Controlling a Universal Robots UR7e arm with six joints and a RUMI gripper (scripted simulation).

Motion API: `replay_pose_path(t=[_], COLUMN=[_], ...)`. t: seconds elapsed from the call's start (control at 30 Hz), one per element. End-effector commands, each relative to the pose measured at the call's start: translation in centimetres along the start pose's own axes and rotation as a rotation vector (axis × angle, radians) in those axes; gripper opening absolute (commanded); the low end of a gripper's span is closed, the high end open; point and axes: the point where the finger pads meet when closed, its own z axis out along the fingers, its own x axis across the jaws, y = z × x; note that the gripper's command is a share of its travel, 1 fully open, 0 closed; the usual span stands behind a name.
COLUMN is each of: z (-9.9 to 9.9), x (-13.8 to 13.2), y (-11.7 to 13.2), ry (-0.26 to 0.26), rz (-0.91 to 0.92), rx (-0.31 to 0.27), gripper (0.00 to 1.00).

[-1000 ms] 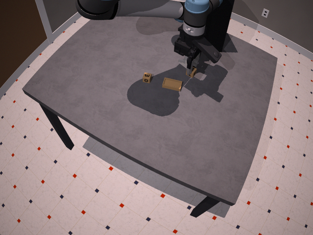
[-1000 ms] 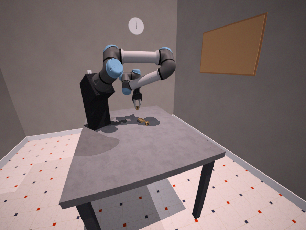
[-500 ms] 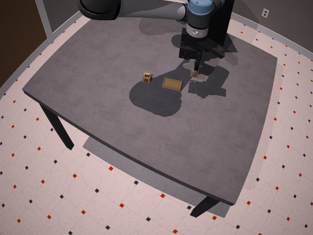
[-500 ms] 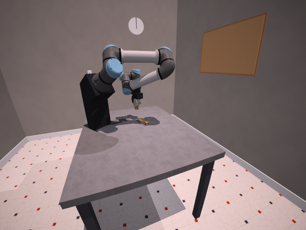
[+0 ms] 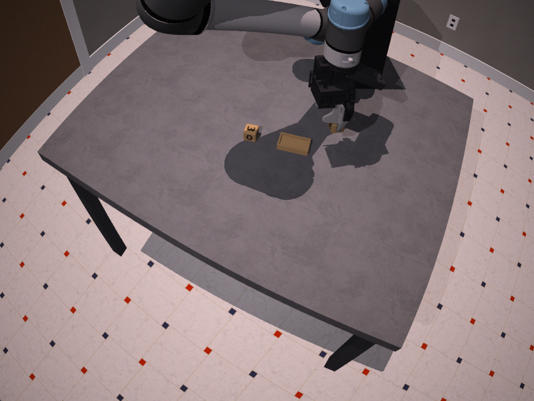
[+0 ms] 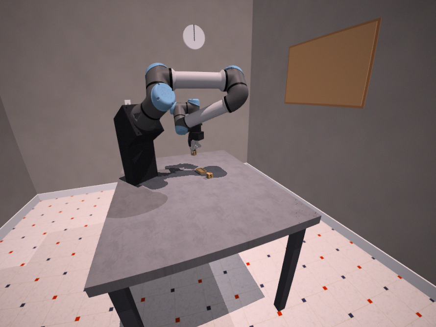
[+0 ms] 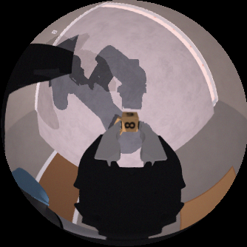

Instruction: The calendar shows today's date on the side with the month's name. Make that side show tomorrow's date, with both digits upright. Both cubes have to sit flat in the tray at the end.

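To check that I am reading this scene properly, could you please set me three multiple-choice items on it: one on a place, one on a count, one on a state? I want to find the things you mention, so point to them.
1. Where is the cube marked 3 and 0?
A) in the tray
B) on the table
C) on the floor

2. How many cubes are in the tray?
A) two
B) one
C) none

3. How are the fingers?
A) shut on a cube
B) wide open
C) shut on the tray

Answers:
1 B: the cube marked 3 and 0 [image 5: 251, 132] [image 6: 209, 175] sits on the table [image 5: 224, 224] [image 6: 211, 211] beside the tray.
2 C: the tray [image 5: 293, 143] [image 6: 201, 171] shows its bare inside.
3 A: the fingers grip the cube marked 8 [image 7: 129, 125].
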Motion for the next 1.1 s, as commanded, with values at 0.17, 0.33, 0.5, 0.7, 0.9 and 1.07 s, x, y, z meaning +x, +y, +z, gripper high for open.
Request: replay_pose_path(t=[0.17, 0.33, 0.5, 0.7, 0.9, 1.07], z=[0.0, 0.0, 0.0, 0.0, 0.0, 0.0], x=[0.2, 0.3, 0.4, 0.6, 0.8, 0.8], y=[-0.6, -0.8, -0.9, -1.1, -1.3, -1.3], ry=[0.01, 0.009, 0.009, 0.008, 0.007, 0.007], rz=[-0.309, -0.436, -0.51, -0.708, -0.863, -0.924], rx=[-0.004, -0.005, -0.006, -0.008, -0.01, -0.011], gripper=[0.11, 0.11, 0.11, 0.11, 0.11, 0.11])
